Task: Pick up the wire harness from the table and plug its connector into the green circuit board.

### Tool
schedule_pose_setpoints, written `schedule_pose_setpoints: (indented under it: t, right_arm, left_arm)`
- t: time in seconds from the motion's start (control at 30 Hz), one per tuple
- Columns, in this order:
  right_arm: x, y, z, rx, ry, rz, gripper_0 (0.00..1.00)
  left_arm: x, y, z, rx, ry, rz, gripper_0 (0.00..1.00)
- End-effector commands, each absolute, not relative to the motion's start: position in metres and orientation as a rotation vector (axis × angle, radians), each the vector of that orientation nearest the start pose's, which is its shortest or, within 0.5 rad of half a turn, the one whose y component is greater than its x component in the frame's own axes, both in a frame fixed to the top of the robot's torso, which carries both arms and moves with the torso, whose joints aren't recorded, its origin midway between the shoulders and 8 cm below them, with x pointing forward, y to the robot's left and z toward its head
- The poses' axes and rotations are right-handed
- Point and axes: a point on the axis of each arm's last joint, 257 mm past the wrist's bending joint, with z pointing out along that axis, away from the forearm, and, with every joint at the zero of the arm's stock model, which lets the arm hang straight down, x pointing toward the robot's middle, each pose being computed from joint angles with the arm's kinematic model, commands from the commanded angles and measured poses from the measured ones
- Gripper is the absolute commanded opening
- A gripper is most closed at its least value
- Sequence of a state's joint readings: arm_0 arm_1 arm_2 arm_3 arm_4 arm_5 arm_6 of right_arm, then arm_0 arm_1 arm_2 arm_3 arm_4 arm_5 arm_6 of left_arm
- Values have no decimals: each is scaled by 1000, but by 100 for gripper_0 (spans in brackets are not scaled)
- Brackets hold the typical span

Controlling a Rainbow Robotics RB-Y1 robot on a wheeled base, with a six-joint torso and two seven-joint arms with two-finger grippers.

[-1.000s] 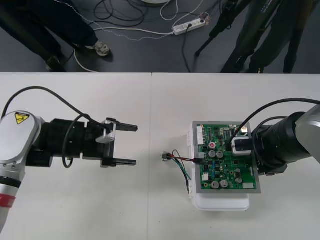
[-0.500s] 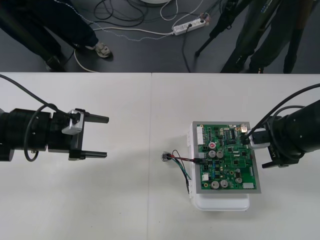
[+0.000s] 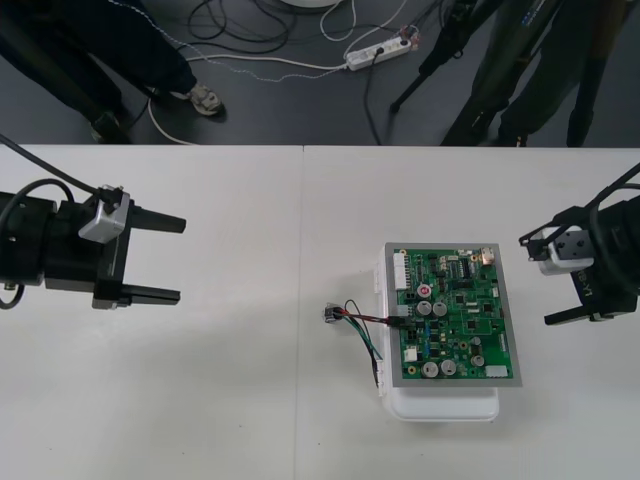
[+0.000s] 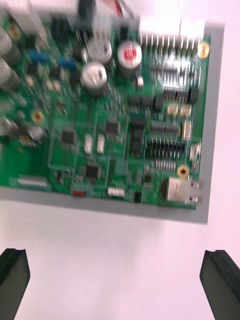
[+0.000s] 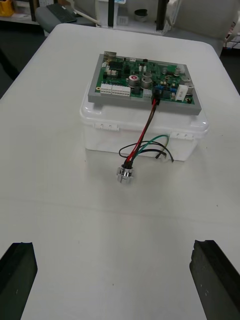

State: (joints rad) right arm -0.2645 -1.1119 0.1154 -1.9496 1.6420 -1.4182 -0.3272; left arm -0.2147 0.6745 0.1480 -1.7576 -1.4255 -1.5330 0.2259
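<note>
now, front view: left gripper (image 3: pixel 170 258) over the table's (image 3: pixel 250 400) left side, fingers wide apart, empty. right gripper (image 3: pixel 548 280) just right of the board (image 3: pixel 455 320), also wide apart, empty. harness (image 3: pixel 360 325) trails off the board's left edge.
right wrist: both fingers (image 4: pixel 12 280) spread, board ahead.
left wrist: plug (image 5: pixel 155 100) in the board, socket (image 5: pixel 125 174) on the table.

Front cam overhead, wrist cams share board (image 3: pixel 452 315)

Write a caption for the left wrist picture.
Harness plugged into the green board, its metal socket resting on the table, seen from the open left hand.
</note>
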Motion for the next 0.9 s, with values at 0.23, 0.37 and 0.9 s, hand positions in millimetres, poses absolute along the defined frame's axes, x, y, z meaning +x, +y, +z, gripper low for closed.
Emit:
schedule_pose_setpoints:
  t: [0.23, 0.37, 0.9]
  right_arm:
    - [365, -246, -144, -2063, 1379, 251, 100]
    - [354, -235, -137, -2031, 1317, 341, 100]
    - [319, -203, -123, -1804, 1249, 435, 100]
  left_arm:
    - [353, 208, -125, 1713, 1419, -567, 90]
    - [346, 212, -118, 1735, 1423, -568, 90]
    - [330, 215, -121, 1774, 1462, -575, 90]
